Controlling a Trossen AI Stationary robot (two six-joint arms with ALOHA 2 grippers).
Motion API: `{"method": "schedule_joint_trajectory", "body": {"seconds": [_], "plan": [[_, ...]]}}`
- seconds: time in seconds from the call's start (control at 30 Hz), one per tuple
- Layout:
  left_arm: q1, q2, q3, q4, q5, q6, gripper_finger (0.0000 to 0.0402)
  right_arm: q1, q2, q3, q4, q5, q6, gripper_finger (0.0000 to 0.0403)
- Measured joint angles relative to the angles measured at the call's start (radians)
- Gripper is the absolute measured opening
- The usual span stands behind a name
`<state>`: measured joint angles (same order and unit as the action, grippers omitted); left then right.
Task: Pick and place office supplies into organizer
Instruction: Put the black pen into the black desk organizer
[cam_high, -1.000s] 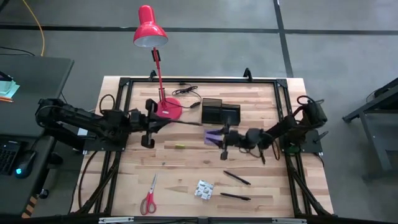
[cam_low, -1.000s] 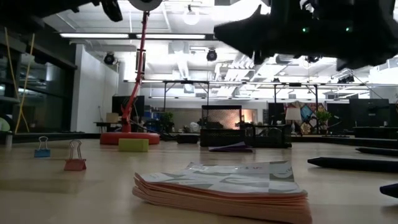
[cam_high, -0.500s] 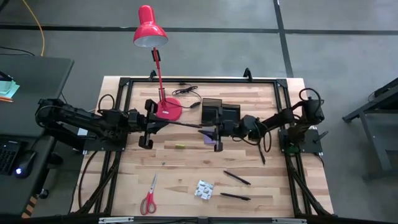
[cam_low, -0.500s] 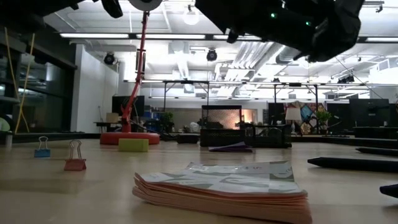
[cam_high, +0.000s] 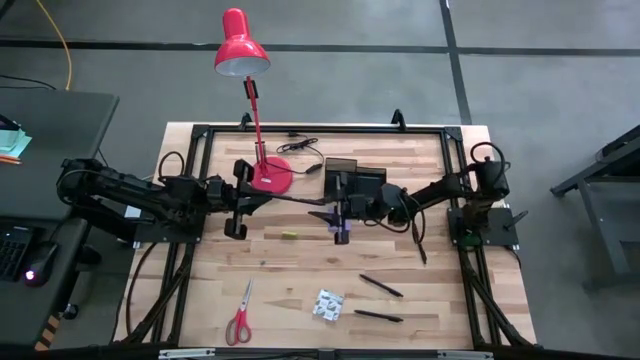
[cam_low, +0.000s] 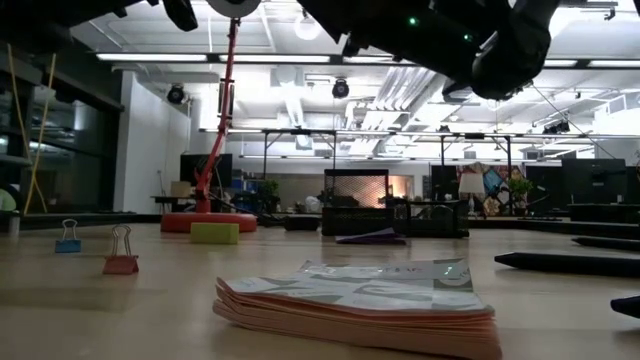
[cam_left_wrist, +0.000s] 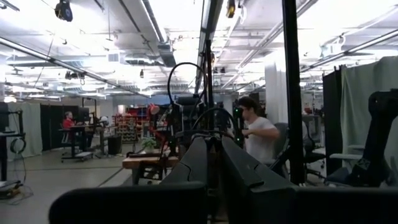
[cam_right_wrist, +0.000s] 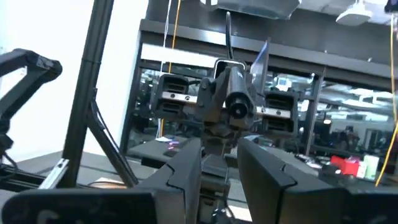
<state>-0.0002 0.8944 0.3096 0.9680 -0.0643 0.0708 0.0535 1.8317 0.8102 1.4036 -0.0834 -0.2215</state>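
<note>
My left gripper (cam_high: 268, 196) hovers in front of the red lamp base, shut on a thin black pen (cam_high: 300, 200) that points toward the table's right. My right gripper (cam_high: 324, 211) is open at the pen's free end, facing the left gripper (cam_right_wrist: 227, 109); I cannot tell whether it touches the pen. The purple notepad (cam_high: 339, 230) lies flat beneath it, before the black organizer (cam_high: 356, 179) (cam_low: 395, 215). Three more pens (cam_high: 380, 286) (cam_high: 378, 316), the patterned packet (cam_high: 328, 304) (cam_low: 360, 300), red scissors (cam_high: 239, 316) and the yellow piece (cam_high: 289, 236) lie on the table. My left gripper pinches one end of the pen (cam_high: 278, 198) between its two fingers, coming level from the table's left. The pen runs on in line with the fingers, lifted clear of the table and roughly level.
The red desk lamp (cam_high: 268, 176) stands just behind the left gripper, its cord (cam_high: 300, 148) trailing toward the far edge. Two binder clips (cam_low: 68, 237) (cam_low: 120, 255) stand at the near left in the low view. Bare wood lies between the scissors and the grippers.
My right gripper has moved toward the table's left and far edge, from beside the notepad to the free end of the pen held by the left gripper. The notepad and the other supplies have stayed put.
</note>
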Motion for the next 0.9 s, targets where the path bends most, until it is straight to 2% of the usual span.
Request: {"method": "schedule_joint_trajectory", "body": {"seconds": [0.2,0.67,0.9], "plan": [[0.000,0.000,0.000,-0.020,-0.008,0.000,0.0000,0.006,-0.002,-0.007,0.030,0.004,-0.048,0.0099],[0.000,0.000,0.000,-0.070,-0.015,-0.014,0.0000,0.006,-0.003,-0.007,0.061,0.002,-0.050,0.0099],[0.000,0.000,0.000,-0.070,-0.014,-0.015,0.0000,-0.001,-0.003,-0.007,0.045,0.041,-0.038,0.0099]]}}
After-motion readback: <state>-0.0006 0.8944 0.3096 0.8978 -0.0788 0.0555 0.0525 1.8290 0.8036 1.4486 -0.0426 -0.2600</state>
